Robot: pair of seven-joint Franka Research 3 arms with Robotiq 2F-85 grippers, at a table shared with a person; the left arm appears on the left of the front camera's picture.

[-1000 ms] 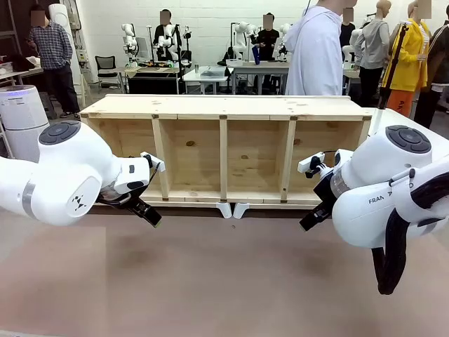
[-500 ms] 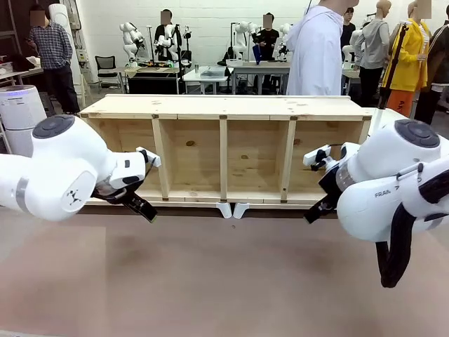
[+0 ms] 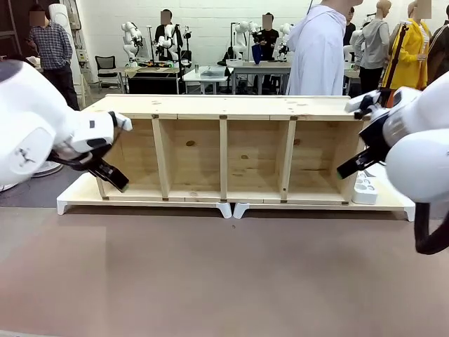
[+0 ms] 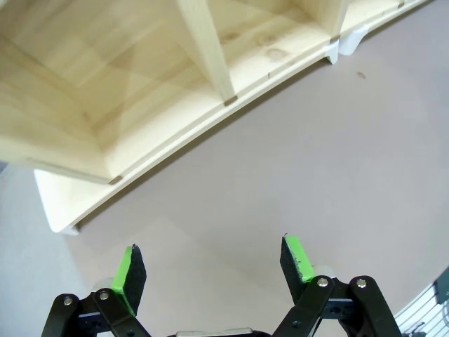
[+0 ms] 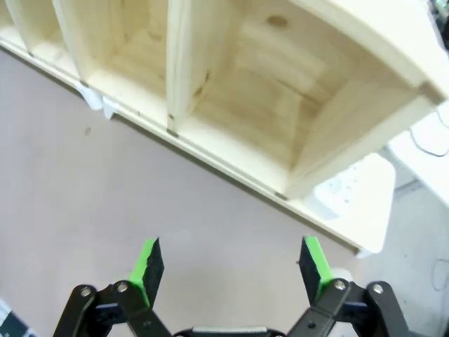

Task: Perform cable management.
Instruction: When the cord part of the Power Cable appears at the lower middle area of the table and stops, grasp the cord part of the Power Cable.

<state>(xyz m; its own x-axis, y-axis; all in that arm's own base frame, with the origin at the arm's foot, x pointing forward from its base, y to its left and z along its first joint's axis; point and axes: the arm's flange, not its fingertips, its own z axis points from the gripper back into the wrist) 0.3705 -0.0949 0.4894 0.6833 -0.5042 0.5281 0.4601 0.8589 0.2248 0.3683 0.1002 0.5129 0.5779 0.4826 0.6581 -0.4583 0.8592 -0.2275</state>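
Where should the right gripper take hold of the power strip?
Likely across its narrow width, from above: the power strip seems to lie flat on the base beside the shelf, so its top is free.

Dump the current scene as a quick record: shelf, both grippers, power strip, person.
table: brown surface
wooden shelf: lies across the table's far side, four compartments open toward the robot
left gripper: open, nothing between the fingers, in front of the shelf's left end
right gripper: open, nothing held, in front of the shelf's right end
power strip: white, on the shelf's base board, outside the rightmost wall
person: white top, stands behind the shelf
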